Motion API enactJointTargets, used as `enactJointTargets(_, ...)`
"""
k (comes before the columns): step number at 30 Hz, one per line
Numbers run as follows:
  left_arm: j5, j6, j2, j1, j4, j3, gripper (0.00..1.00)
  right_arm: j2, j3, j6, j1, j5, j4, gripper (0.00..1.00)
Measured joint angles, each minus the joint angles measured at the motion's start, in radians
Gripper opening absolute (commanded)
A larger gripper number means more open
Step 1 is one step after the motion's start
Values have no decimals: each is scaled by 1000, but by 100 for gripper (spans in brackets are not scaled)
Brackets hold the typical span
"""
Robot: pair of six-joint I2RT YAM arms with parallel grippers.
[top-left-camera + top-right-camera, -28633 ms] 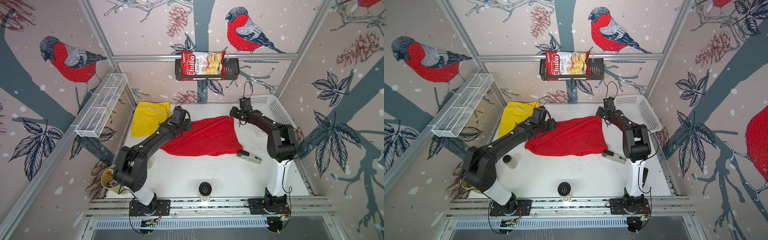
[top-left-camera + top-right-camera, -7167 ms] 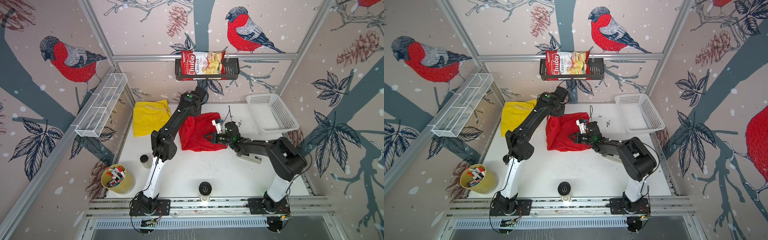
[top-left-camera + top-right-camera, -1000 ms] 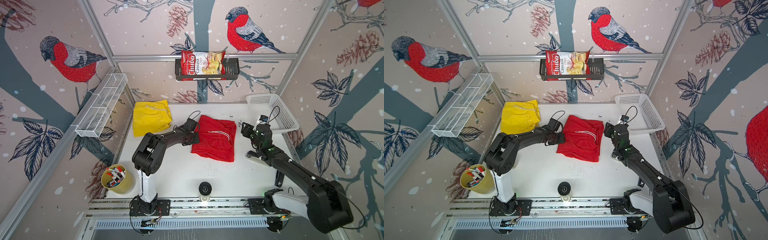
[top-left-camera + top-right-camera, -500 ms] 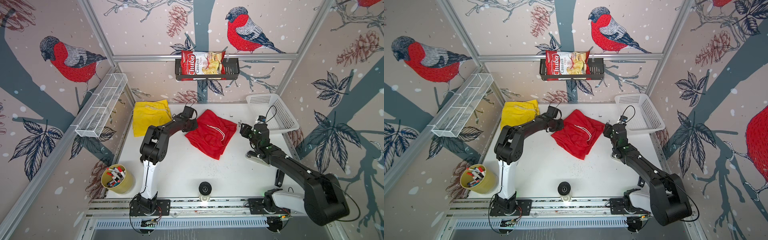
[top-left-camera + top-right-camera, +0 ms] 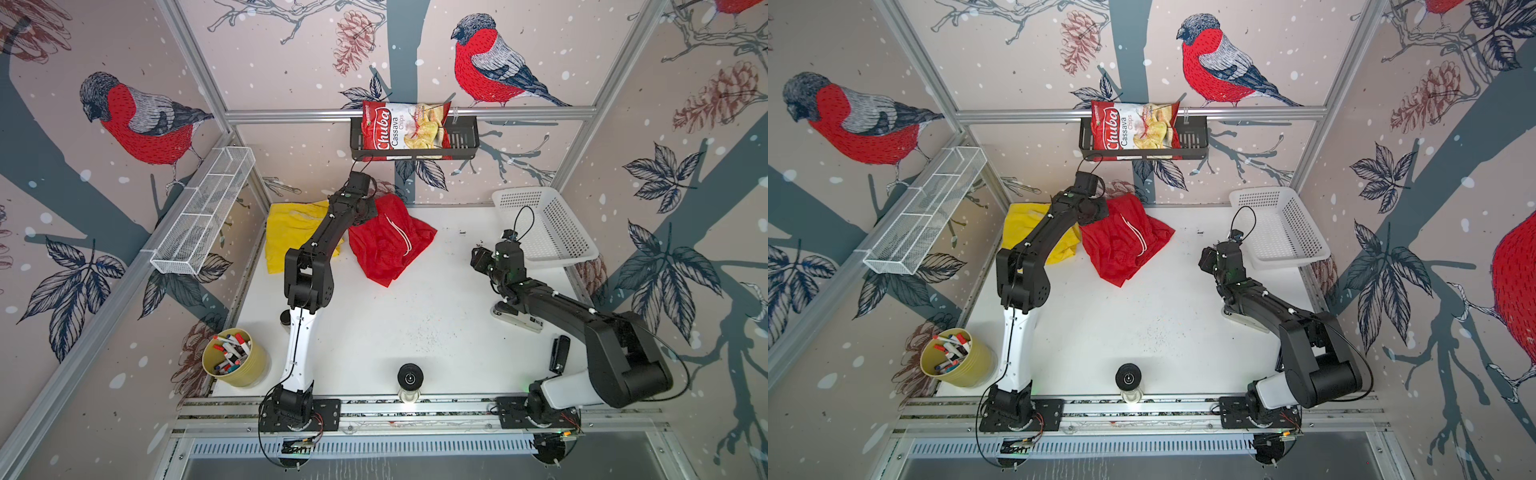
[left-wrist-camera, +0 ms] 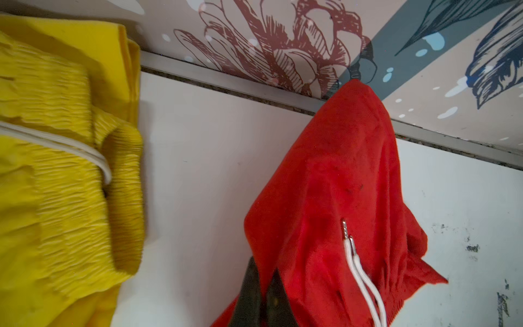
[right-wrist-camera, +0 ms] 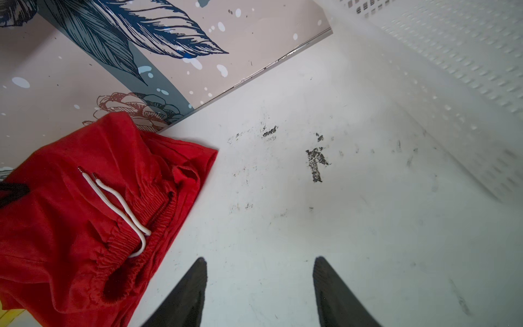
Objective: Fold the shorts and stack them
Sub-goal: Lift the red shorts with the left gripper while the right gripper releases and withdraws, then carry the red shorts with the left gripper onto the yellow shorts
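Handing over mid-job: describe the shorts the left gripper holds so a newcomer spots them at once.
Find the black shelf with the chip bag on the back wall. Below it, at the far edge of the table, a crumpled heap of cloth is pinched by the left gripper. These are the red shorts with a white drawstring; the yellow shorts beside them lie unheld.

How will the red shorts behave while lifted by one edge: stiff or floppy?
Probably floppy: the red shorts sag in folds from the left gripper, whose jaws pinch one edge. Likely light, since that small pinch raises them. The loose white drawstring may swing or snag.
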Motion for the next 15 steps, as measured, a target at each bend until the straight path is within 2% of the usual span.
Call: enactJointTargets(15, -52, 58, -46, 87, -5, 74, 0, 79, 49, -8, 56, 23, 1, 60)
